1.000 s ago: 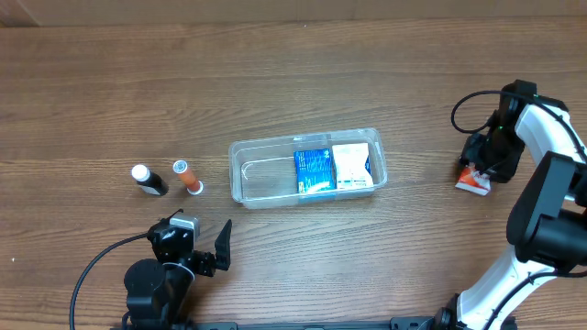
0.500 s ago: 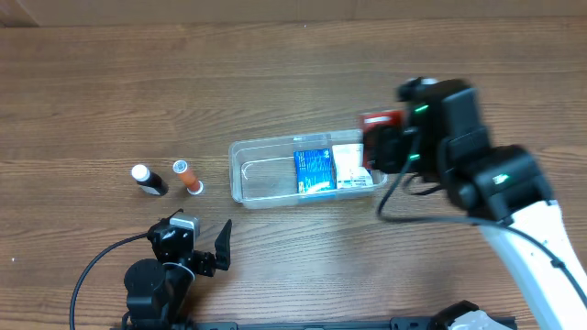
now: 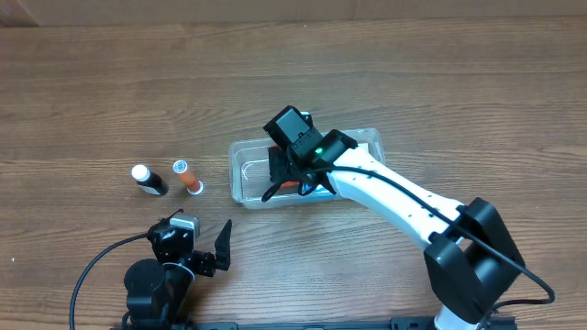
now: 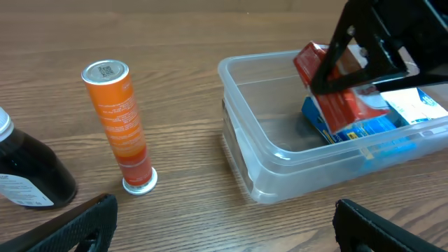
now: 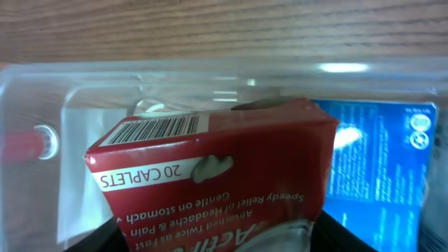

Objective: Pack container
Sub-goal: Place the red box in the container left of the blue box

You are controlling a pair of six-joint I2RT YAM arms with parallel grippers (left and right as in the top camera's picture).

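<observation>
The clear plastic container (image 3: 246, 179) sits mid-table and holds a blue box (image 4: 360, 126) and a white box, mostly hidden under the arm. My right gripper (image 3: 289, 176) is shut on a red caplet box (image 5: 224, 175) and holds it tilted over the container's open middle, next to the blue box (image 5: 378, 161). The red box also shows in the left wrist view (image 4: 336, 84). My left gripper (image 3: 206, 249) is open and empty near the front edge, in front of the container (image 4: 280, 175).
An orange tube (image 3: 188, 176) and a dark bottle with a white cap (image 3: 147, 180) stand left of the container. Both show in the left wrist view, the tube (image 4: 119, 122) upright and the bottle (image 4: 28, 175) at the left edge.
My right arm swept from the far right to over the container, carrying the red box, and now holds it above the tub's middle. The left arm has not moved.
</observation>
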